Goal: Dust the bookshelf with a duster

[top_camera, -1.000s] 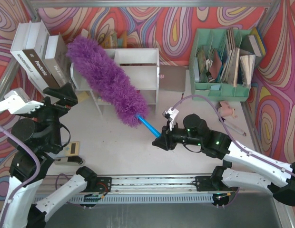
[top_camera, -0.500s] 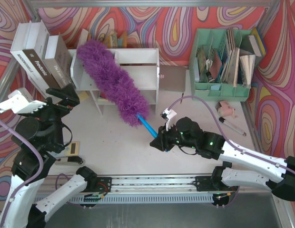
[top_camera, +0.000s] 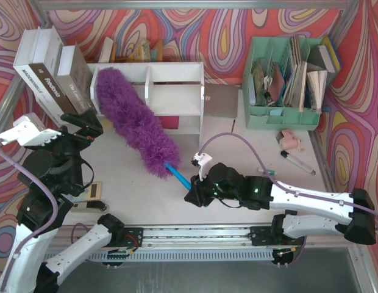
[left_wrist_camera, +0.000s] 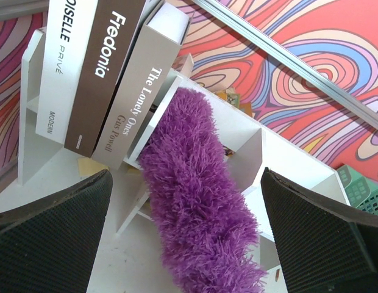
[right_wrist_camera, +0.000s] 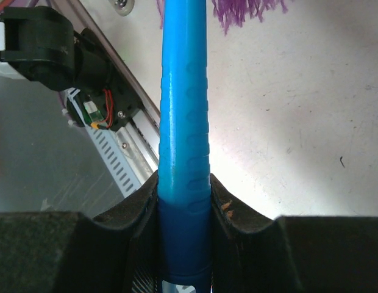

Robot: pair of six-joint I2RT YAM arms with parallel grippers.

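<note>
The duster's fluffy purple head (top_camera: 131,122) slants across the left end of the white bookshelf (top_camera: 177,97), its tip by the upper tier's left compartment. Its blue handle (top_camera: 177,175) runs down-right into my right gripper (top_camera: 192,194), which is shut on it low over the table. The right wrist view shows the handle (right_wrist_camera: 183,122) clamped between both black pads of that gripper (right_wrist_camera: 184,195). My left gripper (top_camera: 58,128) hangs open left of the shelf, holding nothing. In its view the purple head (left_wrist_camera: 198,213) and the shelf (left_wrist_camera: 256,146) lie beyond the wide-apart fingers (left_wrist_camera: 61,220).
Three books (top_camera: 52,70) lean against the shelf's left side. A mint-green file organizer (top_camera: 289,79) with papers stands at the back right. A brown card (top_camera: 221,101), a pink object (top_camera: 291,140), a marker (top_camera: 297,163) and a small device (top_camera: 91,190) lie on the table.
My right gripper has pulled back toward the near left with the handle. The purple head has slid down and left across the shelf. The left arm barely moved.
</note>
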